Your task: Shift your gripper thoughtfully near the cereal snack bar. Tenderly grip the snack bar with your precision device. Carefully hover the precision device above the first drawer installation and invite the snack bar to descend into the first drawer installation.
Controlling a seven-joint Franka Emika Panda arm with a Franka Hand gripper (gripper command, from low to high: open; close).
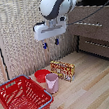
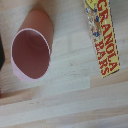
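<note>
The cereal snack bar [image 1: 63,70] is a flat red, orange and yellow carton standing on the wooden floor near the middle of the exterior view; in the wrist view its face [image 2: 104,36] reads "GRANOLA BARS". My gripper [image 1: 51,43] hangs well above it, slightly toward the exterior view's left, fingers pointing down, apart, with nothing between them. The fingers do not show in the wrist view. The first drawer installation [image 1: 92,20] is the top brown drawer with a thin silver bar handle, at the exterior view's right; it appears pulled out.
A pink cup [image 1: 52,83] [image 2: 32,49] stands beside the carton, a red bowl [image 1: 41,75] behind it. A red basket [image 1: 23,99] fills the exterior view's lower left. A like lower drawer [image 1: 99,47] sits under the first.
</note>
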